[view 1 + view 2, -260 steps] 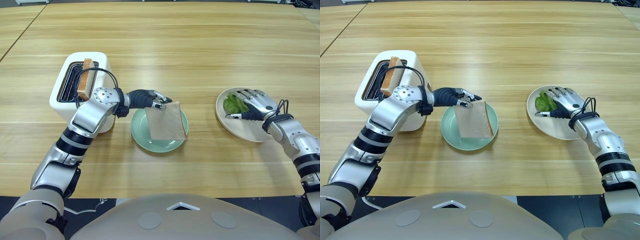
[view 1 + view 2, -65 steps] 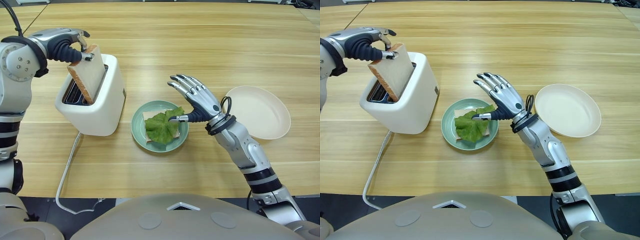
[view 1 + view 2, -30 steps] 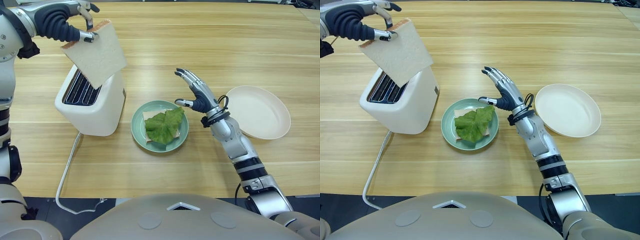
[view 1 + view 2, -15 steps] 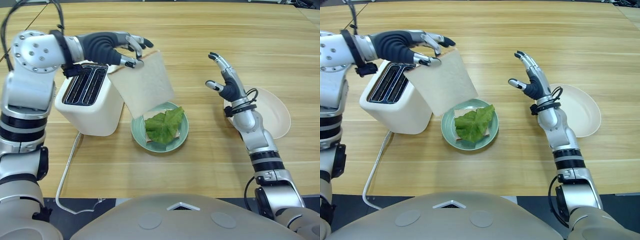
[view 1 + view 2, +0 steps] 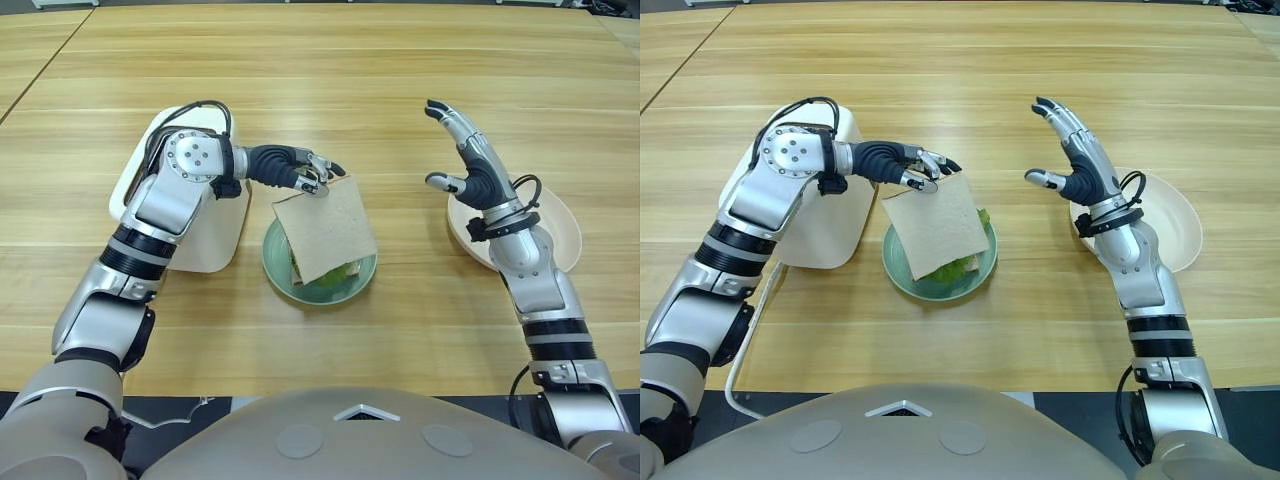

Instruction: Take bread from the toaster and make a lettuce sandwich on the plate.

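Two hands raised over the wooden table [image 5: 400, 80].

Left eye view: left hand [image 5: 300, 172] pinched shut on the top corner of a bread slice [image 5: 325, 228]. Slice tilted, hanging just below and right of those fingertips, over the green plate [image 5: 270, 262]. Lettuce [image 5: 347, 268] mostly hidden beneath the slice, just a green sliver at its lower edge. Toaster [image 5: 205, 240] under and behind the left forearm, slots covered by the arm. Right hand [image 5: 478, 172] spread wide, grasping nothing, well to the right of the slice. Cream plate [image 5: 562, 235] just below and behind that wrist, partly blocked by the forearm.

Right eye view: same pinch, same splayed palm. More lettuce peeking out past the slice's right edge and along its bottom.
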`<state>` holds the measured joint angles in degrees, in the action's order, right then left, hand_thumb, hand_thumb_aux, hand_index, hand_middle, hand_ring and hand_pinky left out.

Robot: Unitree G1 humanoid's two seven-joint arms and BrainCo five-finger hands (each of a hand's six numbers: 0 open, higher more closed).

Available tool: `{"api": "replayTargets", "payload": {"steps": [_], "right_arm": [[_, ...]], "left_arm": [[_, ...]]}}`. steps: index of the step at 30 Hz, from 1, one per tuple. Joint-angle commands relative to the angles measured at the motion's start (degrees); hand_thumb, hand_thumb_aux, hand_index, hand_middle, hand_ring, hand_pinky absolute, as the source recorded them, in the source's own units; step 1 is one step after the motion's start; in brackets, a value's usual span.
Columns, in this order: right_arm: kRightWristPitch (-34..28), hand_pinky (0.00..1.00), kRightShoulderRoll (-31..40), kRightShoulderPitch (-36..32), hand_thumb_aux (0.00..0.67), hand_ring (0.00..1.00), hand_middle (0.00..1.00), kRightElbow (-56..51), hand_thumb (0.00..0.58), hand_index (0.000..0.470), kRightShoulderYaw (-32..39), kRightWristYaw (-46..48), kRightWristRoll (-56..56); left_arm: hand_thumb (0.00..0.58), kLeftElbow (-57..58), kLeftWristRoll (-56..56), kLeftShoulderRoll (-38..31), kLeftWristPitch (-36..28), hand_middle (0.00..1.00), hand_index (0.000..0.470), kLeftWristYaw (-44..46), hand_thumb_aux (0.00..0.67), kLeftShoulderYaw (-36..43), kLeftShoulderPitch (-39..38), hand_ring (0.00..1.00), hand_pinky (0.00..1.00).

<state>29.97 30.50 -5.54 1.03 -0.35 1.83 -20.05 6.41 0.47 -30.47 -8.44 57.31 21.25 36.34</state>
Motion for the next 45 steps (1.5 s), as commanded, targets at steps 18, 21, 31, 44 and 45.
{"api": "replayTargets", "payload": {"steps": [18, 21, 31, 44, 45], "right_arm": [[1.8, 0.0, 11.32, 15.96, 0.0, 0.0, 0.0, 30.84, 0.0, 0.0, 15.99, 32.25, 15.69], [0.89, 0.0, 11.08, 16.2, 0.0, 0.0, 0.0, 29.94, 0.0, 0.0, 17.56, 34.05, 15.21], [2.49, 0.0, 4.93, 10.78, 0.0, 0.0, 0.0, 17.21, 0.0, 0.0, 20.33, 32.39, 10.27], [3.19, 0.0, 1.12, 6.05, 0.0, 0.0, 0.0, 3.44, 0.0, 0.0, 24.91, 29.24, -5.05], [2.85, 0.0, 1.8, 6.74, 0.0, 0.0, 0.0, 3.18, 0.0, 0.0, 26.33, 30.78, -5.5]], "left_arm": [[0.58, 12.24, 9.02, 5.45, 8.97, 0.0, 0.47, -3.4, 0.67, 5.0, -1.87, 0.0, 0.0], [0.58, 14.93, 11.11, 6.04, 10.48, 0.0, 0.47, -4.5, 0.67, 5.83, -0.9, 0.0, 0.0], [0.58, 25.58, 16.33, 7.28, 18.68, 0.0, 0.47, -7.82, 0.67, 7.28, 2.96, 0.0, 0.0], [0.58, 31.31, 18.28, 8.79, 21.9, 0.0, 0.47, -8.85, 0.67, 7.03, 5.3, 0.0, 0.0], [0.58, 31.41, 18.4, 8.82, 21.97, 0.0, 0.47, -8.99, 0.67, 7.0, 5.45, 0.0, 0.0]]}}
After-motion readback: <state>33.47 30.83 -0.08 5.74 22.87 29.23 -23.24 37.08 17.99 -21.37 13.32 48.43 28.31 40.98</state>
